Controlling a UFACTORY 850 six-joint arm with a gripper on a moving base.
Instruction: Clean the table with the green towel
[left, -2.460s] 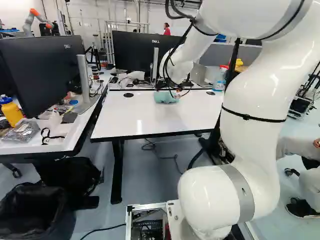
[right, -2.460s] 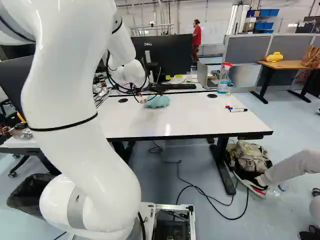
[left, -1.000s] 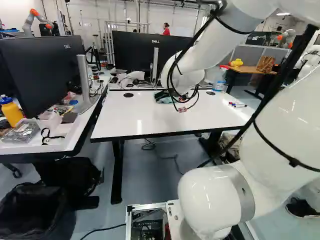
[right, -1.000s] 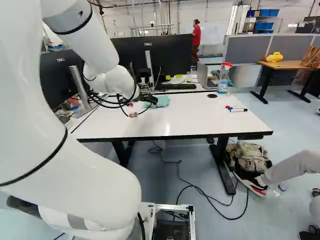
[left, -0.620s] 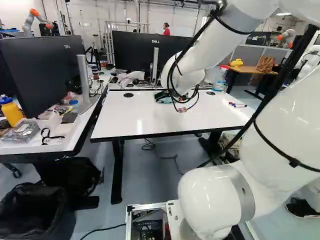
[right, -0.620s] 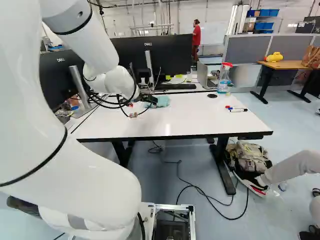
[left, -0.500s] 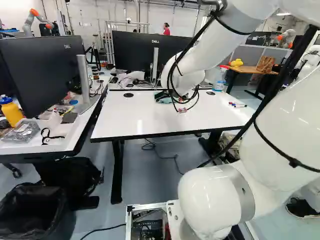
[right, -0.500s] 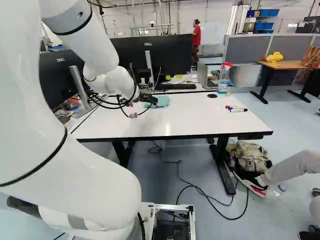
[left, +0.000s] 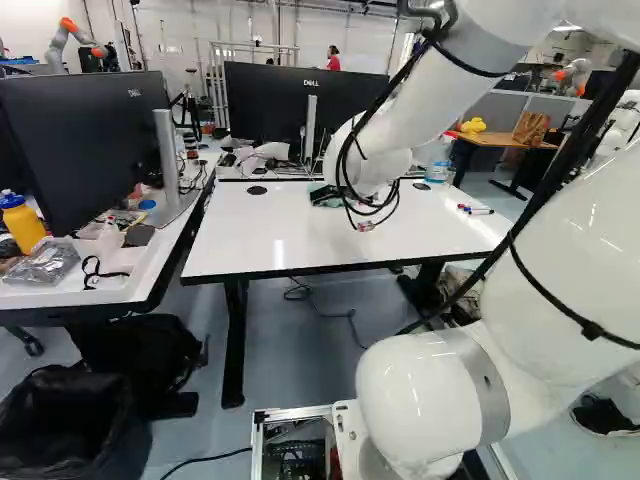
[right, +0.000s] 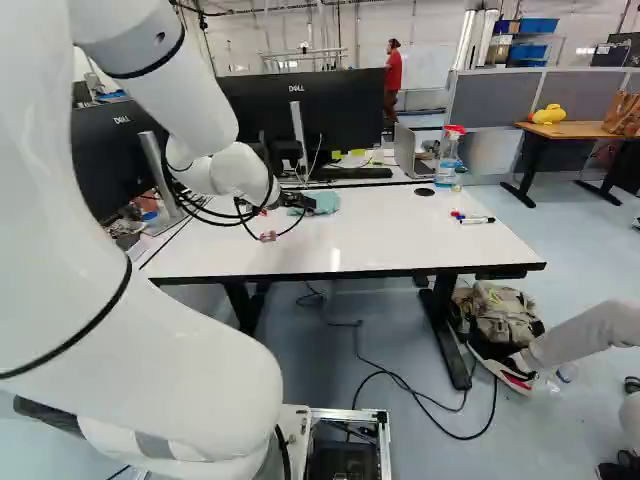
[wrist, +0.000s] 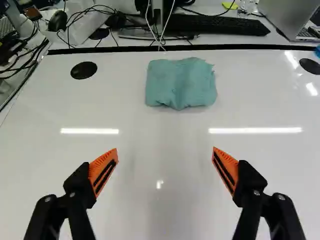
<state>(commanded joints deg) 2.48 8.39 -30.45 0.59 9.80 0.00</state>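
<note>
My gripper (right: 298, 200) hangs over the far part of the white table (right: 400, 240), partly hidden by the wrist and cables. In the wrist view the gripper (wrist: 165, 152) is wide open, its orange pads far apart with only bare tabletop between them. The green towel (wrist: 181, 82) lies bunched in a flat, roughly square heap ahead of the fingers, touched by neither. It rests close to the table's far edge; the right base view shows the towel (right: 325, 203) just beyond the gripper, partly covered by it.
Markers (right: 473, 219) lie at the table's right side. Behind the far edge are a spray bottle (right: 448, 158), a laptop (right: 405, 150), a keyboard (wrist: 215, 24) and a monitor (right: 345, 115). A cluttered desk (left: 130, 285) adjoins at the left. Another robot (left: 75, 45) stands far back.
The arm has swung its upper links aside, and the wrist has tilted, bringing the black gripper into the base views. Lately it has shifted only slightly. Base and towel have stayed put.
</note>
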